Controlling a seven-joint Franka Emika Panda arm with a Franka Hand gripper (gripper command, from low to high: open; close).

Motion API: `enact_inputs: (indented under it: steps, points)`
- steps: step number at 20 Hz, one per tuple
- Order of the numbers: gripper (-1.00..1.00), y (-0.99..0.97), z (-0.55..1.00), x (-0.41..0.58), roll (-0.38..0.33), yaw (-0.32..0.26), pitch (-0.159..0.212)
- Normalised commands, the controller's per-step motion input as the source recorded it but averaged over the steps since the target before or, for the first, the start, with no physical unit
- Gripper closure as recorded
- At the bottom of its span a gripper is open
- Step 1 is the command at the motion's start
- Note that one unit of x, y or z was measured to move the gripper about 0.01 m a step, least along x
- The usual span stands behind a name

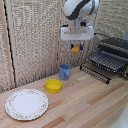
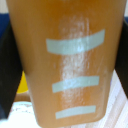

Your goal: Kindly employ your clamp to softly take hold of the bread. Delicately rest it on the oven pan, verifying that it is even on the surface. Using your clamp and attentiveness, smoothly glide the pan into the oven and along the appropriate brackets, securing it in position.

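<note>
Because the bread [image 1: 75,49] must reach the oven pan [image 1: 108,61] level, the clamp [image 1: 76,46] carries it aloft, jaws closed snugly on it, with the pan at four o'clock before the oven [image 1: 116,47].

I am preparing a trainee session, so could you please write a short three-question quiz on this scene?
1. True or false: the white boxy gripper holds the small orange-brown bread piece in the air.
2. Which item stands nearest the round yellow bowl? A) the blue cup B) the flat dark barred oven pan C) the dark boxy toaster oven
3. Fill in: the white patterned plate lies on the ____ table.

Key: 1 true; 2 A; 3 wooden.
</note>
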Motion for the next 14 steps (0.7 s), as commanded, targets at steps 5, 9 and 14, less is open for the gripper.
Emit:
enact_inputs:
  steps: [5,9,14]
  points:
    - [1.00,-0.61,0.41,0.000,0.000,-0.218,0.041]
    - [1.00,-0.62,0.27,0.000,0.000,-0.212,0.003]
    - [1.00,-0.70,0.21,0.006,0.002,-0.181,0.000]
